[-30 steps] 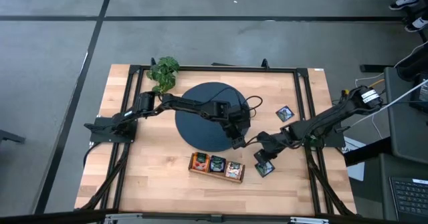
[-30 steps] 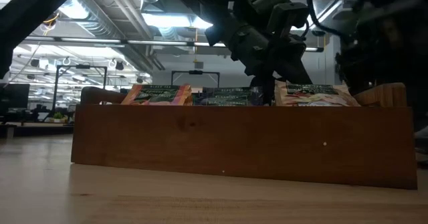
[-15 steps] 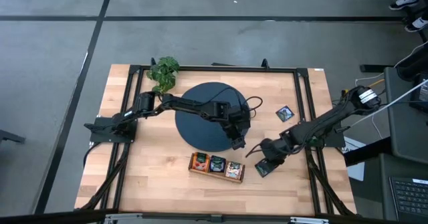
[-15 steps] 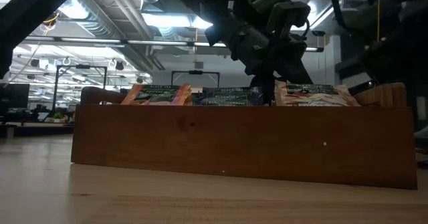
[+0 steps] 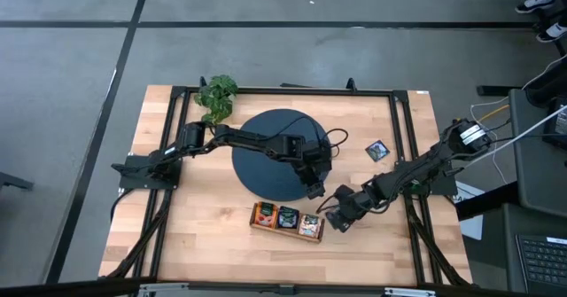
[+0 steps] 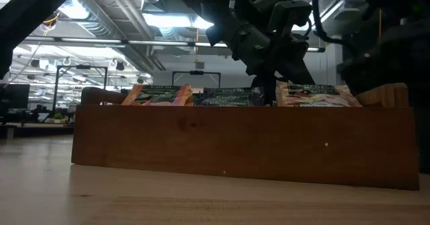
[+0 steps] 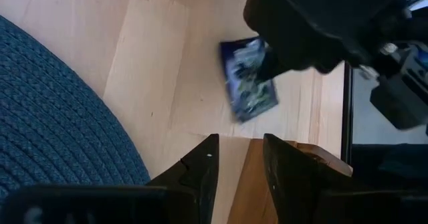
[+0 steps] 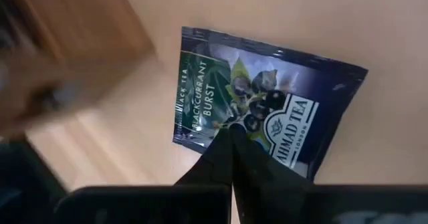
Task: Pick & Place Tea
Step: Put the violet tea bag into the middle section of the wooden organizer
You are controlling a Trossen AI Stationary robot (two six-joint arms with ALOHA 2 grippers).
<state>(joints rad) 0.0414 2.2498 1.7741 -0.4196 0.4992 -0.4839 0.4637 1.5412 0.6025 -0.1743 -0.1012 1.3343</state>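
Observation:
A dark blue tea sachet (image 8: 267, 97) printed "Blackcurrant Burst" is held in my right gripper just right of the brown tray (image 5: 286, 219). It also shows in the left wrist view as the sachet (image 7: 249, 77). My right gripper (image 5: 335, 219) (image 8: 231, 132) is over it, shut. My left gripper (image 5: 314, 191) (image 7: 239, 140) hovers open and holds nothing at the round dark mat's (image 5: 270, 151) near-right edge. The tray holds orange, dark and pale sachets standing in three compartments (image 6: 242, 94). Another dark sachet (image 5: 377, 151) lies flat farther right. My right gripper has its shut fingertips (image 8: 235, 144) on the printed face of the sachet, near its middle (image 8: 251, 114). They come from above, slanting in from the table's right. The sachet is held by them.
A green leafy plant (image 5: 217, 95) stands at the table's far-left corner. A black frame (image 5: 399, 120) runs around the tabletop. Bare wood lies near and left of the tray. A cable (image 5: 337, 137) curls off the mat's right side.
My right gripper has moved down and a little nearer. It now covers the dark sachet, which showed beside it in the high view. The left arm has kept still.

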